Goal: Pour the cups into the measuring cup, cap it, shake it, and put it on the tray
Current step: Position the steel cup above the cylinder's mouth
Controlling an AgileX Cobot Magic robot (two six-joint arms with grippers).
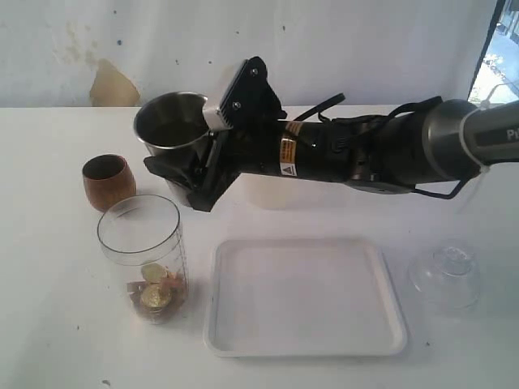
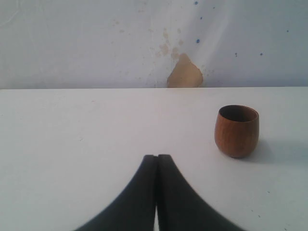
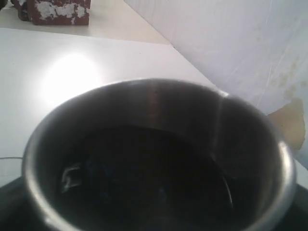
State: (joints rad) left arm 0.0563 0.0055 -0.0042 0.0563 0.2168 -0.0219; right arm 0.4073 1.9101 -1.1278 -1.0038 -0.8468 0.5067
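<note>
The flat white rectangular plastic tray [image 1: 304,298] lies nearest, the tall clear graduated measuring cup [image 1: 144,251] upright at its nine o'clock. At that cup's twelve the right gripper [image 1: 195,150] pinches the brushed-steel tumbler [image 1: 172,121], with the round-bellied brown wooden cup [image 1: 108,182] at eleven. The left gripper [image 2: 157,161] has its jaws pressed together.

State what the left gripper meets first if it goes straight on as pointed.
Probably the stained white wall: the bare white table ahead of the shut left gripper looks free, and the round-bellied brown wooden cup stands aside of that line.
</note>
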